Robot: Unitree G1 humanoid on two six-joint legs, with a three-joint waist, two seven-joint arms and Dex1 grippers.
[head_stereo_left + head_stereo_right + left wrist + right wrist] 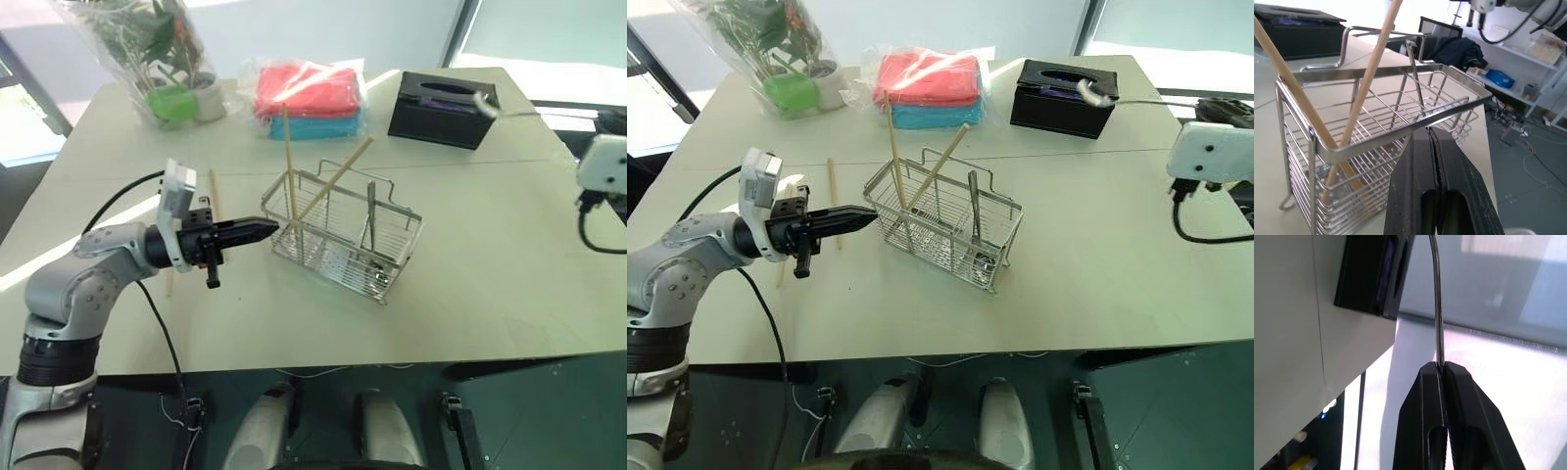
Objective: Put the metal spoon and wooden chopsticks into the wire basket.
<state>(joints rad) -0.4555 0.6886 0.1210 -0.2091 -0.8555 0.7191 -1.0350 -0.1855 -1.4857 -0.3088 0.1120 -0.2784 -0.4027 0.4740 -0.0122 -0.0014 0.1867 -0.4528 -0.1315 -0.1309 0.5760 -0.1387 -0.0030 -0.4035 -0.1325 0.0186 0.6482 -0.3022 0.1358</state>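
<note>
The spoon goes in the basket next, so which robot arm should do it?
Right. The right gripper is shut on the metal spoon, held above the table. The left gripper is shut and empty beside the wire basket.

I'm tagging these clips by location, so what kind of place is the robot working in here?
Probably a lab or workshop rather than a home kitchen. The wire basket sits on a plain pale table, and the left wrist view shows cluttered shelving and loose cables on the floor behind it.

- wire basket (345, 238): shiny silver mesh, upright mid-table
- wooden chopsticks (290, 166): two stand tilted in the basket's left end; two more lie flat on the table to its left
- metal spoon (1136, 100): raised level above the table's right edge, bowl near the black box
</note>
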